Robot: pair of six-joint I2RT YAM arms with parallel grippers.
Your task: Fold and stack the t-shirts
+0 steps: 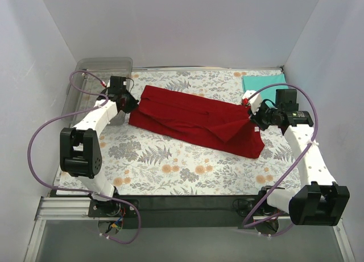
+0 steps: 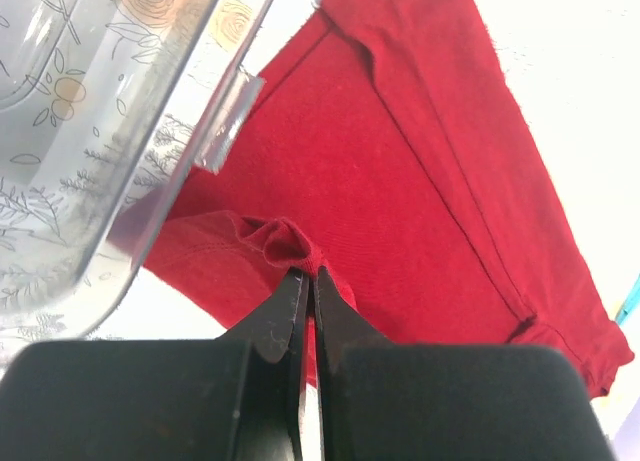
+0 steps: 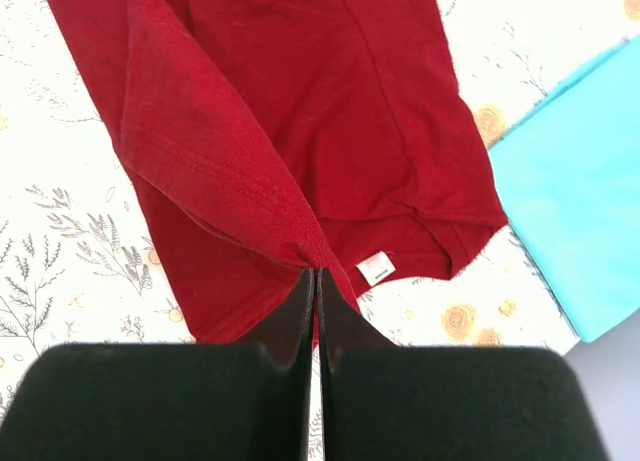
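The deep red t-shirt (image 1: 196, 121) lies stretched across the middle of the flowered table, partly folded lengthwise. My left gripper (image 1: 132, 103) is shut on the red t-shirt's left end, a bunched fold (image 2: 290, 243) pinched at the tips of my left gripper (image 2: 310, 273). My right gripper (image 1: 250, 115) is shut on the right end, lifting a ridge of red cloth (image 3: 240, 191) that rises to the tips of my right gripper (image 3: 316, 272). A small white tag (image 3: 376, 268) shows beside them. The teal t-shirt (image 1: 264, 82) lies folded at the far right corner and shows again as teal cloth (image 3: 575, 186).
A clear plastic bin (image 1: 98, 83) stands at the far left, close against my left gripper; its wall (image 2: 120, 131) fills the left wrist view's upper left. White walls close in the table on three sides. The flowered cloth (image 1: 170, 165) shows bare near the arms' bases.
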